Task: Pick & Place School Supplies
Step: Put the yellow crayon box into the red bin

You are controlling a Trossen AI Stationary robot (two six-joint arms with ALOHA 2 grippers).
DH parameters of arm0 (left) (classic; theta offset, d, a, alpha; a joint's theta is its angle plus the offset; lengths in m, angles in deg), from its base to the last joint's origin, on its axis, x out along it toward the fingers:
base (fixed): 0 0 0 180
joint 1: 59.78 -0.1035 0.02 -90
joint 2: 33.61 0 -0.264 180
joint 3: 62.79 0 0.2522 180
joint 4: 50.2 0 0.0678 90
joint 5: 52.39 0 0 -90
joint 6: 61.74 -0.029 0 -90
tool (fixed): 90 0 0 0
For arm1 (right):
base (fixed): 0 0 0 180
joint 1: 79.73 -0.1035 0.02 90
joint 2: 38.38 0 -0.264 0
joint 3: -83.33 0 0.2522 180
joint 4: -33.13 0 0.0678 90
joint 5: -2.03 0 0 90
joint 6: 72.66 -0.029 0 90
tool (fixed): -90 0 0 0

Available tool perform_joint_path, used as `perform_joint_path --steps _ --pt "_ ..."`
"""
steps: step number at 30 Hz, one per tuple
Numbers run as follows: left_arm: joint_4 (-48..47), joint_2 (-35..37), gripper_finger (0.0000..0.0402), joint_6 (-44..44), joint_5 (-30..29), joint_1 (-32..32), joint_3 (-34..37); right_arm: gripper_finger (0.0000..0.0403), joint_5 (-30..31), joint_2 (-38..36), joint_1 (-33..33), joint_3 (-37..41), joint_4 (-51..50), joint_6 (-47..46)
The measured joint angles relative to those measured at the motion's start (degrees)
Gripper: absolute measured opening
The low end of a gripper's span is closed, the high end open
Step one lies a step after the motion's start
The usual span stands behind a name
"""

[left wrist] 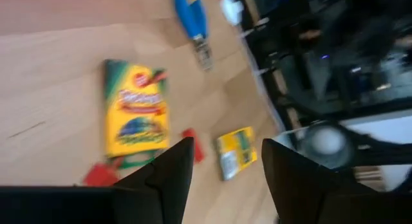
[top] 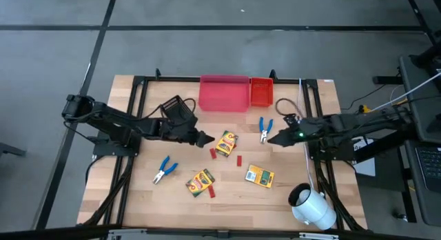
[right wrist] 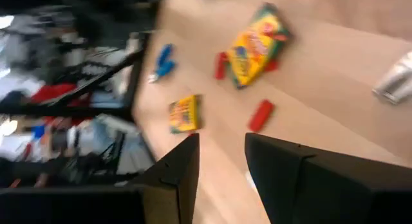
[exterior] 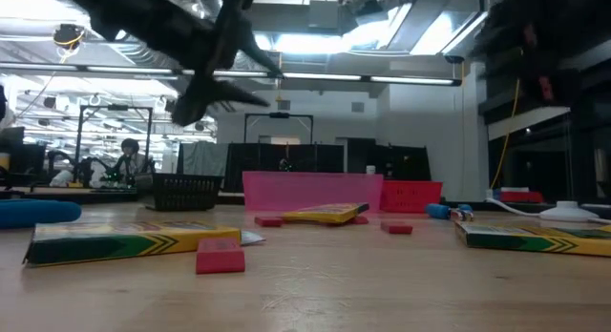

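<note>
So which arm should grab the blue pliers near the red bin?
Probably the right: its open pincer hovers right beside those blue-handled metal pliers; the left pincer is by a crayon box.

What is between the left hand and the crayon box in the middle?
Nothing that shows. From above, the left hand, open, sits just beside the middle crayon box, with only bare table between them. A red piece lies close by but off to the side. The right hand is moving near the blue pliers.

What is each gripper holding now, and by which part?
Nothing is held. The left gripper and the right gripper are both open and empty above the table; the crayon boxes lie untouched.
</note>
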Motion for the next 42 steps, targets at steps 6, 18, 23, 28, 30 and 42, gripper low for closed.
perform_joint_path --steps 6,18,23,28,30,42 --pt "1.7 0.0 0.0181 -2.1 -1.0 2.4 0.0 0.0142 2.1 14.8 -0.3 0.0 6.1 -2.9" --pt "5.5 4.4 0.018 -2.1 -4.6 11.1 0.0 0.0182 3.7 45.8 3.0 0.0 38.8 -5.9" --pt "5.1 7.7 0.018 -2.6 -8.3 13.8 0.0 0.0182 6.8 51.1 3.8 0.1 45.0 -8.9" --pt "4.5 10.1 0.018 -3.8 -9.5 14.5 0.0 0.0182 9.4 51.9 5.3 0.0 45.0 -9.0" --pt "4.6 10.7 0.018 -4.2 -9.5 14.5 0.0 0.0182 9.5 51.9 6.4 0.0 45.1 -8.8" --pt "4.6 11.2 0.018 -8.8 -7.7 12.7 0.0 0.0182 7.9 51.9 11.3 0.0 45.1 -5.0"
